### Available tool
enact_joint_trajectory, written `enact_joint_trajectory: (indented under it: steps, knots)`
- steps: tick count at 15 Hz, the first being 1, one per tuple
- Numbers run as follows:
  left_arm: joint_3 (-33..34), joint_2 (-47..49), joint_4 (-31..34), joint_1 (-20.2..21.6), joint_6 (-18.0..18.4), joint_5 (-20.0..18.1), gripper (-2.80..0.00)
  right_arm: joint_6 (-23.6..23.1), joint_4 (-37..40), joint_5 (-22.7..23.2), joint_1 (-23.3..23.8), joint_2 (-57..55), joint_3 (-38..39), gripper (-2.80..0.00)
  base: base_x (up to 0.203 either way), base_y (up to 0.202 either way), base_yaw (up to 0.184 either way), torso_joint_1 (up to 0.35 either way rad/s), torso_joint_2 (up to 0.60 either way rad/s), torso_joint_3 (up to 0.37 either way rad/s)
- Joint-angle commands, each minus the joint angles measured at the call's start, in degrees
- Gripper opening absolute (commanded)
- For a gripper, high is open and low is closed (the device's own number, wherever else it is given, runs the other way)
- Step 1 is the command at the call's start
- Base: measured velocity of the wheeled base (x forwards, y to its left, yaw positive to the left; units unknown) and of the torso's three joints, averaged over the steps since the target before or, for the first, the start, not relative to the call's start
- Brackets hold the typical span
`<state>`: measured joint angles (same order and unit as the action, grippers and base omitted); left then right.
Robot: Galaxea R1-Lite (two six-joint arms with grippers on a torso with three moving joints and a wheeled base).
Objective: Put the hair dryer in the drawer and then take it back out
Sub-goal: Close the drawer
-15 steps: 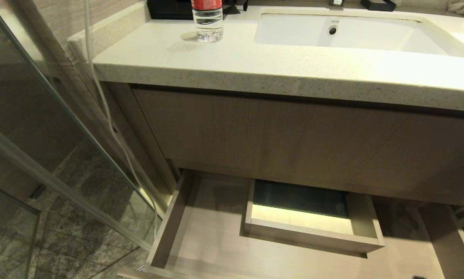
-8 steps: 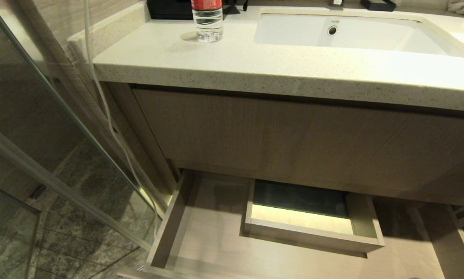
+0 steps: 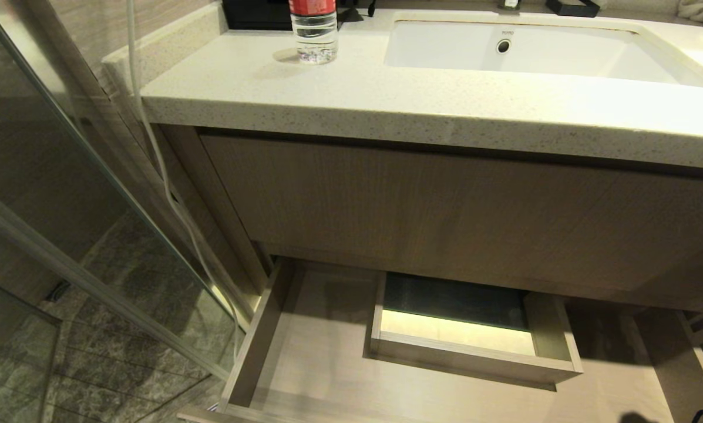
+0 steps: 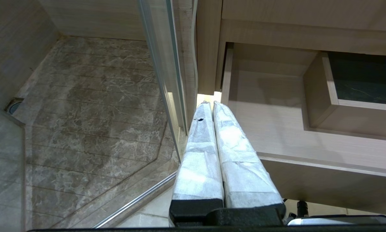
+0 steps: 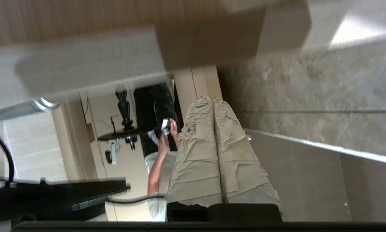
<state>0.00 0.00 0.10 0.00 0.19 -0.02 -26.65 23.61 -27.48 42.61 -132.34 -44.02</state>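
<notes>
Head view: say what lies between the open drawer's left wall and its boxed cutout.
Nothing: head view shows bare floor in the light-brown wood-grain drawer up to its boxed rectangular cutout.

Water bottle (image 3: 314, 30) on countertop (image 3: 351, 88) beside sink (image 3: 521, 50)

drawer (image 3: 304, 358) open below the counter (image 3: 386, 100); bottle (image 3: 314, 29) on top.
</notes>
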Motion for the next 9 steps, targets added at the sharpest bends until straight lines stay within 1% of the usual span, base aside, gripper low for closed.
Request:
enact_joint_trajectory:
  steps: [1, 4, 9]
  knots:
    - [0.0, 0.0, -0.01, 0.0, -0.01, 0.02, -2.8, -0.24, -2.6, -0.12, -0.5, -1.6, -0.19, -2.8, 0.0, 0.0, 0.0, 0.0, 0.0, 0.0]
    - [0.0, 0.0, -0.01, 0.0, -0.01, 0.02, -2.8, -0.25, -5.32, -0.04, -0.85, -1.87, -0.53, -2.8, 0.0, 0.0, 0.0, 0.0, 0.0, 0.0]
    - [0.0, 0.0, -0.01, 0.0, -0.01, 0.02, -2.8, 0.02, -7.34, 0.06, -0.95, -0.9, -0.81, -2.8, 0.0, 0.0, 0.0, 0.0, 0.0, 0.0]
